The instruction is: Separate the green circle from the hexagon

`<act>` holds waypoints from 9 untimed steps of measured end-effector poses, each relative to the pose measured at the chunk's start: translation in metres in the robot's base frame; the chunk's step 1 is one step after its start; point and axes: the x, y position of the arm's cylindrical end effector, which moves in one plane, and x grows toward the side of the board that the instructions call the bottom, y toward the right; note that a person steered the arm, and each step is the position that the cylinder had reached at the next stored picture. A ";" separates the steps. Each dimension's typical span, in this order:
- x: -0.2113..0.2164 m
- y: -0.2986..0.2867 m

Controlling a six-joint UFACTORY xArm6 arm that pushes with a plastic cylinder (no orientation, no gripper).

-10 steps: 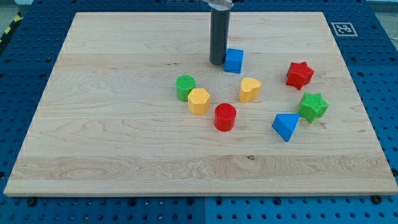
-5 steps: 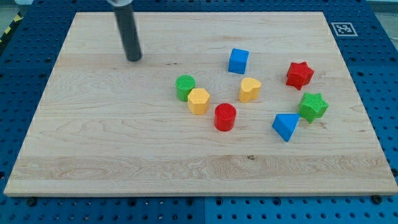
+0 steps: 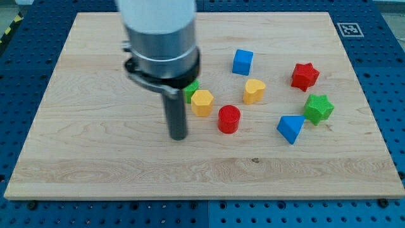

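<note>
Tip [image 3: 179, 137] down on the wooden board [image 3: 95, 158], near side of the cluster, just left of and nearer than the yellow hexagon [image 3: 202, 102], not touching any block. Plain rod, no jaws, holding nothing. Green circle [image 3: 192, 89] mostly hidden behind the arm's grey housing [image 3: 161, 38]; only its right edge visible, touching or just beside the hexagon's far-left side, contact not certain. Red cylinder [image 3: 229, 119] just right of and nearer than the hexagon, close to it. Yellow heart [image 3: 254, 91] right of the hexagon, apart from it. Blue cube [image 3: 242, 62] farther back, beyond the heart. Red star [image 3: 305, 76] far right; green star [image 3: 318, 108] nearer than it, just beside the blue triangle [image 3: 290, 128], which sits to its near left. Printed marker [image 3: 348, 29] at the board's far right corner. Blue perforated table [image 3: 392, 95] around the board.
</note>
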 end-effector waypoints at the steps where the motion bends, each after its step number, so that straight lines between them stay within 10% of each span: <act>1: 0.000 0.021; 9: -0.081 -0.025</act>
